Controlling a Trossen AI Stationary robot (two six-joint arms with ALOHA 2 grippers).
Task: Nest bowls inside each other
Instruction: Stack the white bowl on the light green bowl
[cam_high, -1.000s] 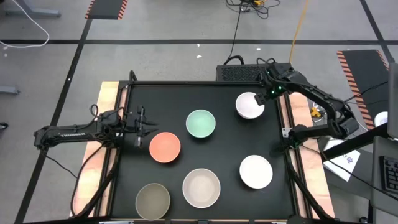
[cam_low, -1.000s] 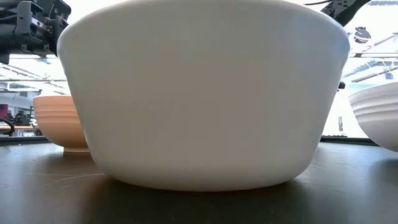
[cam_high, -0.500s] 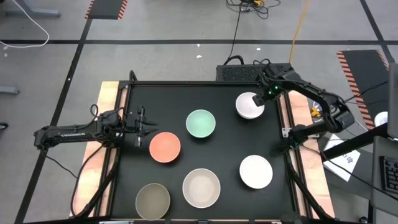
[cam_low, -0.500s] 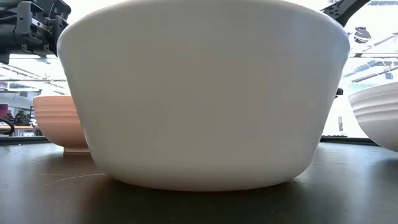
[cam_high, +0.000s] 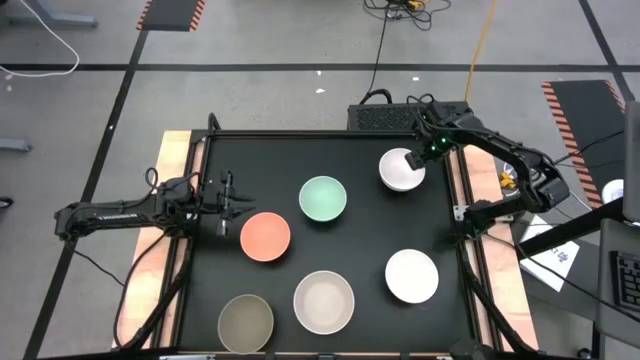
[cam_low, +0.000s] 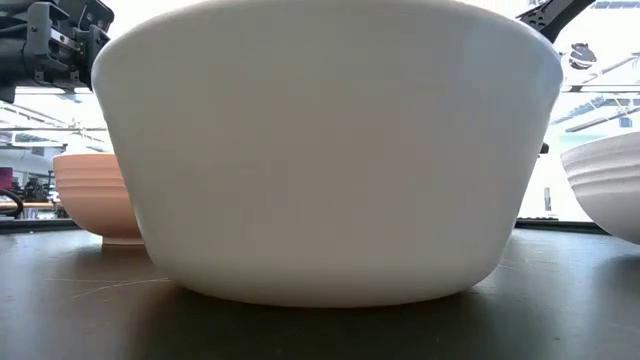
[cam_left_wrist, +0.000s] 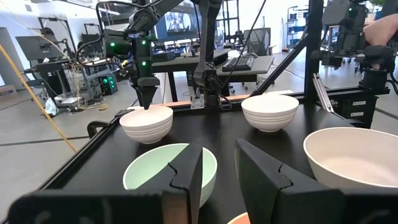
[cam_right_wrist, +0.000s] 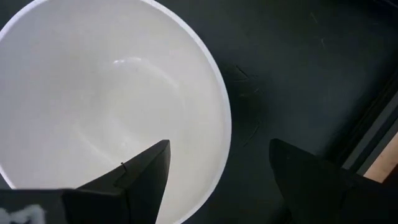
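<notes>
1. High view first: six bowls sit spread out on the black worktop (cam_high: 215, 250), none nested so far. Far row has the mint green bowl (cam_high: 323, 198) in the middle and a white bowl (cam_high: 402, 170) near the far right corner.
2. Salmon pink bowl (cam_high: 265, 237) sits left of centre, and the second white bowl (cam_high: 412, 276) is on the right side, closer to the near edge.
3. Along the near edge you've got the olive-grey bowl (cam_high: 246, 323) and the cream bowl (cam_high: 324, 301) side by side, close but apart.
4. Right gripper (cam_high: 419, 161) is down over the far white bowl's right rim. Right wrist view shows its fingers (cam_right_wrist: 147, 168) spread wide and straddling that rim, one over the inside of the bowl, the other over the worktop outside it. Not closed on anything.
5. Left gripper (cam_high: 240, 206) hovers just beside the salmon pink bowl, on its far-left side, pointing toward the middle of the worktop. Left wrist view shows its fingers (cam_left_wrist: 189, 177) with only a narrow gap, nothing between them.
6. Low view is pretty much filled by the cream bowl right up close, with the pink one peeking out on the left.
</notes>
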